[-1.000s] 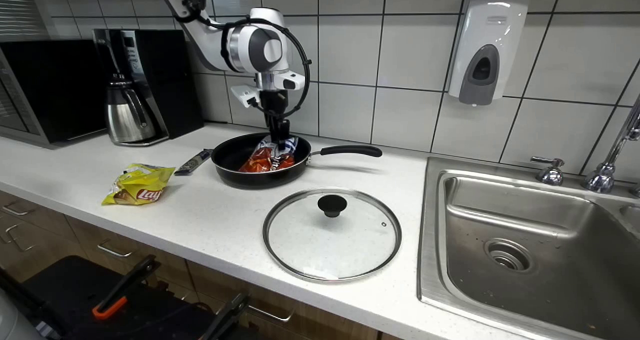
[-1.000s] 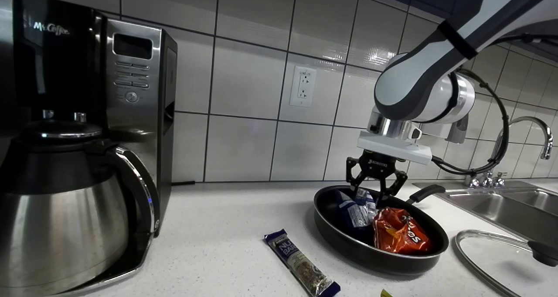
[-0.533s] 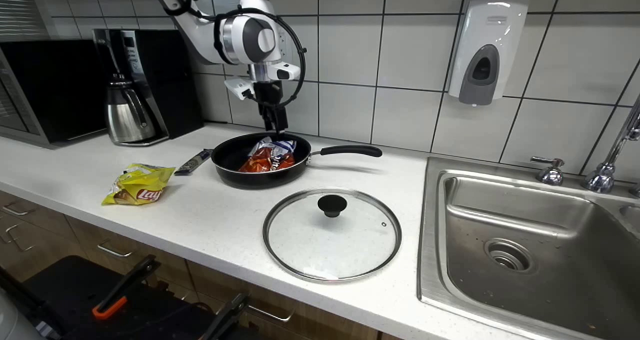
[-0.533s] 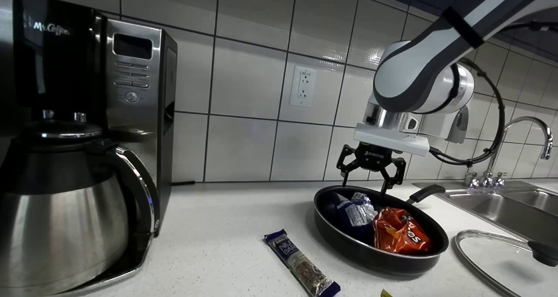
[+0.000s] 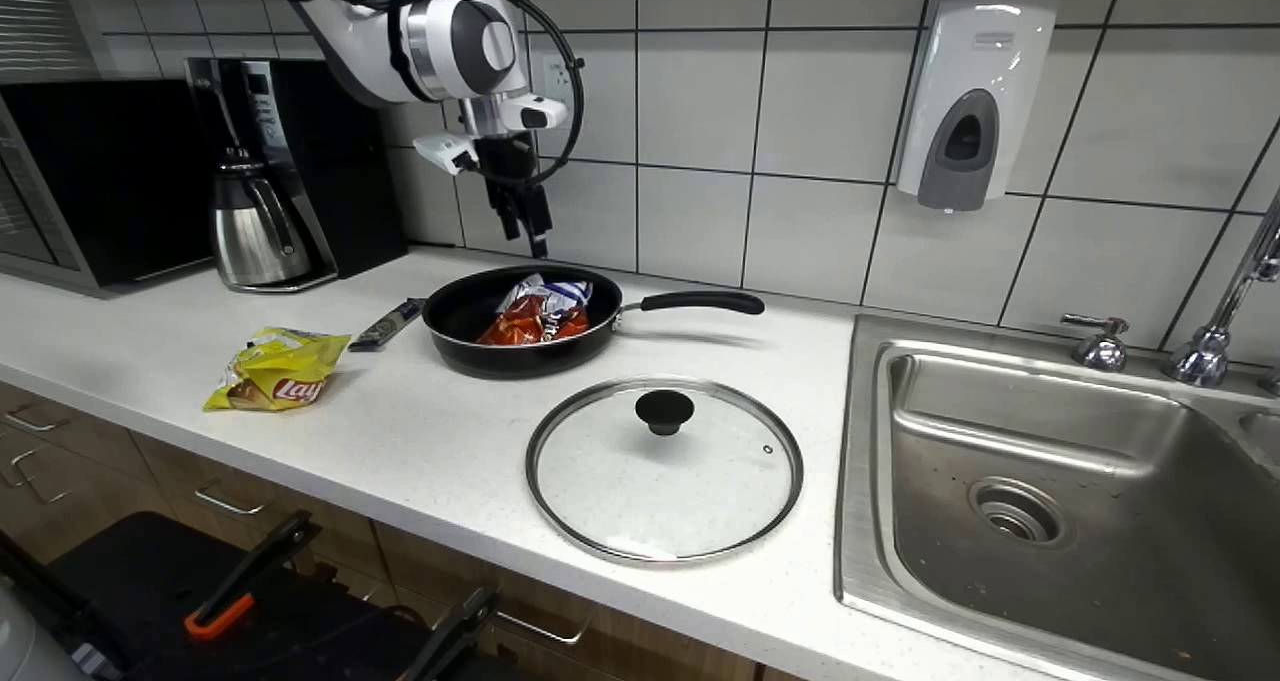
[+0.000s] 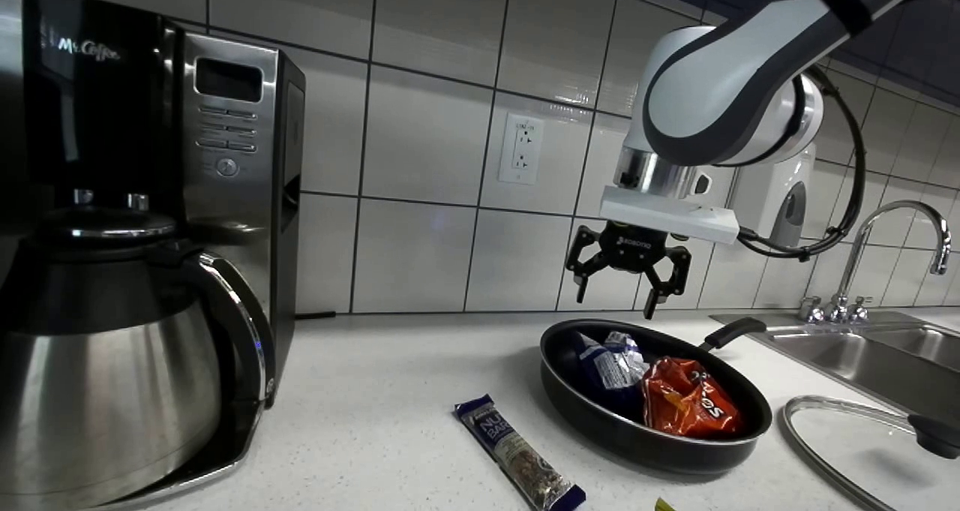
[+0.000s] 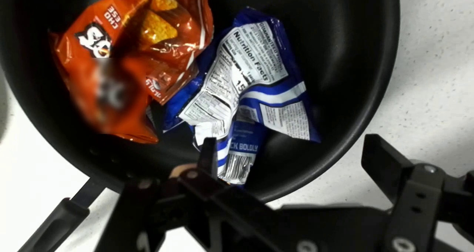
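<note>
My gripper [image 6: 615,308] is open and empty above the far side of a black frying pan [image 6: 697,458]; it also shows in the other exterior picture [image 5: 527,244]. In the pan [image 5: 510,361] lie a crumpled blue and white snack bag [image 6: 611,368] and an orange-red chip bag [image 6: 686,406], side by side. In the wrist view, the fingers [image 7: 290,138] are wide apart, over the pan rim and counter. The blue bag [image 7: 274,56] is nearest the left finger, which covers part of it. The orange bag [image 7: 159,52] is partly blurred there.
A glass lid [image 5: 640,501] lies in front of the pan. A yellow Lay's bag [image 5: 280,371] and a nut bar [image 6: 517,458] lie beside it. A coffee maker [image 6: 232,121] with steel carafe [image 6: 112,406], a microwave [image 5: 110,181], a sink [image 5: 1050,581] and a soap dispenser [image 5: 975,101] stand around.
My gripper was down at the blue and white bag, then opened and rose out of the pan, away from the bag. The bags and pan stay in place over the last half second.
</note>
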Motion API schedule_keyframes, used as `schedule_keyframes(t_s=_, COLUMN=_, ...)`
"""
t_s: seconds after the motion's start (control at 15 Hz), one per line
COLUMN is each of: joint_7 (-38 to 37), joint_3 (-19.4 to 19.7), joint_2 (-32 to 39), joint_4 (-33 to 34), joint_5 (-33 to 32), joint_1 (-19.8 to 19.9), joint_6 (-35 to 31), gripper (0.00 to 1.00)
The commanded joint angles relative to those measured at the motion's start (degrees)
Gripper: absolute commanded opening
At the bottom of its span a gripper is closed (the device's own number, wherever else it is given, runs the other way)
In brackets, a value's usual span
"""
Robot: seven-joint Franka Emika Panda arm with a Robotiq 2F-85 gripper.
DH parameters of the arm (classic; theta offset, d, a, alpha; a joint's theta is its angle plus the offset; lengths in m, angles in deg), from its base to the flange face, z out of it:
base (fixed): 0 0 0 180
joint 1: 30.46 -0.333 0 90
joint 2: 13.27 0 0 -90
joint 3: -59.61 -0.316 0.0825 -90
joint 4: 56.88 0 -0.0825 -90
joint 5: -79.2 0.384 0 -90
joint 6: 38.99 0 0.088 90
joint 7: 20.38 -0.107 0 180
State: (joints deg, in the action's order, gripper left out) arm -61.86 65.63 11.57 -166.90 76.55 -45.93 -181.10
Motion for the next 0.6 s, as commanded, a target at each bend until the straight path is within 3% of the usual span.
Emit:
schedule_keyframes(t_s=0.0, joint_7=-1.37, joint_3=-1.65, joint_2=-4.63, joint_4=-3.76, joint_5=-2.09, joint_1=-0.99, joint_6=1.33, gripper=1.00)
schedule_keyframes(t_s=0.53, joint_7=1.38, joint_3=-7.53, joint_2=-7.94, joint_4=-5.69, joint_5=0.11, joint_1=-0.69, joint_6=5.55, gripper=1.00)
